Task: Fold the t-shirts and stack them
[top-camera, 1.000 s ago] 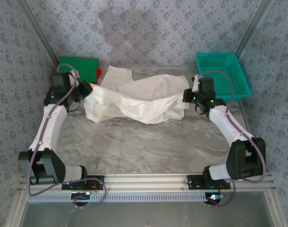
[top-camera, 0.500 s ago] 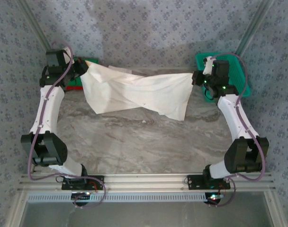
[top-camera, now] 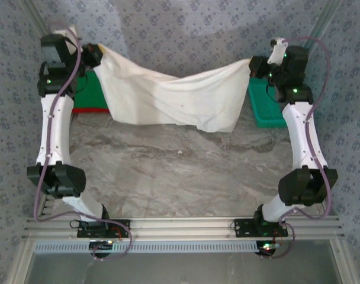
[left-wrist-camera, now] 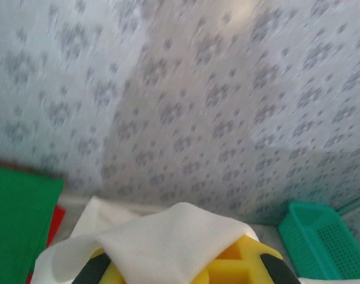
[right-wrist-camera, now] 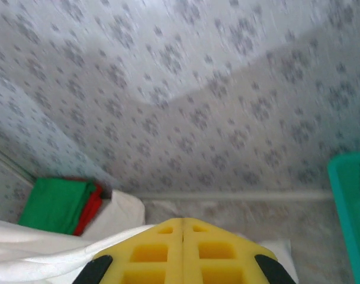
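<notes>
Left hand (top-camera: 98, 55) and right hand (top-camera: 254, 64), both clamped on opposite edges of the large wrinkled off-white cloth t-shirt (top-camera: 168, 97): light, limp, sagging between; likely best gripped at corners.

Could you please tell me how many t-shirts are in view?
3: white shirt hangs between left tool and right tool; green shirt lies folded on red shirt, far left. Others may be hidden.

The left arm (top-camera: 52, 127) and right arm (top-camera: 301, 133) are raised and spread wide. The left gripper (top-camera: 98, 55) and right gripper (top-camera: 253, 64) are closed on the off-white t-shirt (top-camera: 168, 97).
</notes>
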Motion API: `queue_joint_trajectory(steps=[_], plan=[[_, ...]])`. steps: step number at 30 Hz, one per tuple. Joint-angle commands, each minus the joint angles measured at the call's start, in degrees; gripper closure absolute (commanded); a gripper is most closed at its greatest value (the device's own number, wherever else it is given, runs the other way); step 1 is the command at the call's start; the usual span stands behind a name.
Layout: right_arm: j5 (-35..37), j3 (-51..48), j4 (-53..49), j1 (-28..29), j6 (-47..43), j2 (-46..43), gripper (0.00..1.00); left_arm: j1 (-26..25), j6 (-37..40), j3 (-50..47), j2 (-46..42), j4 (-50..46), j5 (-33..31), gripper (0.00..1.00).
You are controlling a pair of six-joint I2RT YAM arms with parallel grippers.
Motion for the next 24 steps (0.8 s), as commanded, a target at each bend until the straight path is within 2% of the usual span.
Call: queue_joint_trajectory(steps=[1,3,5,7,9,11,13,15,17,21,24], plan=[[-2.9,8.4,4.8,-0.9,2.1,6.1,1.0,0.1,1.3,16.5,9.1,1.4,2.8,1.0],[-3.7,13.9,6.1,-1.0,2.4,10.2,1.0,-0.1,1.6,31.5,17.5,-2.0,3.9,1.0],[-3.7,21.2,7.3,-0.9,2.4,15.2,1.0,-0.1,1.2,50.8,28.4,-5.4,3.6,1.0],[-3.7,31.1,6.6,-0.9,3.1,21.1,1.0,0.4,-0.4,62.0,35.5,-3.1,2.3,1.0],[-3.6,43.2,4.6,-0.9,4.5,27.5,1.0,0.9,-2.7,59.8,35.7,2.6,2.7,1.0],[-3.6,55.0,1.2,-0.8,5.0,33.3,1.0,0.8,-3.5,54.1,32.2,6.1,4.5,1.0],[-3.7,61.2,-0.4,-0.8,5.5,35.5,1.0,0.1,-0.5,52.0,28.9,4.7,5.3,1.0],[-3.8,59.8,-0.3,-0.9,5.1,33.5,1.0,-0.3,2.2,52.1,26.0,1.9,6.0,1.0],[-4.3,53.7,0.3,-0.9,3.8,29.0,1.0,-0.3,3.8,52.1,22.8,-1.9,6.9,1.0],[-4.6,29.9,7.1,-0.9,1.8,15.1,1.0,-1.8,9.9,52.0,17.2,-16.7,8.0,1.0],[-2.6,10.5,12.9,-1.0,0.9,3.7,1.0,-5.2,15.5,50.8,13.6,-29.7,5.4,1.0]])
